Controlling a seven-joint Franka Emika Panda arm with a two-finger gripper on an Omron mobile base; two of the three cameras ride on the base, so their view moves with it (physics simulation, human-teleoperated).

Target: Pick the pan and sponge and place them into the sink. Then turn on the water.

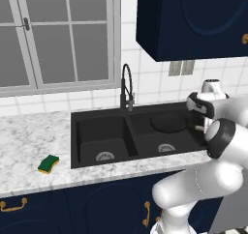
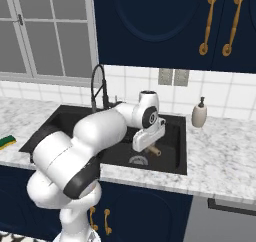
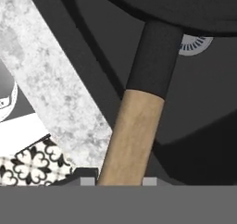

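The black pan (image 1: 167,123) lies level within the right basin of the black sink (image 1: 75,141), near its back wall; whether it touches the floor I cannot tell. Its wooden handle (image 3: 134,130) runs out from the dark rim (image 3: 185,5) and passes between my fingertips. My gripper (image 3: 115,181) is shut on that handle, and it also shows at the basin's right side (image 1: 197,119) and above the right drain (image 2: 149,145). The green and yellow sponge (image 1: 48,164) rests on the marble counter left of the sink, also seen at the far left edge (image 2: 7,141). No water falls from the faucet (image 1: 127,88).
Each basin has a silvery drain (image 1: 105,156) (image 1: 166,148). A white soap dispenser (image 2: 199,113) stands on the counter right of the sink. Dark blue wall cabinets hang above, a window sits behind the left counter, and the sink's front rim (image 2: 150,172) runs below my hand.
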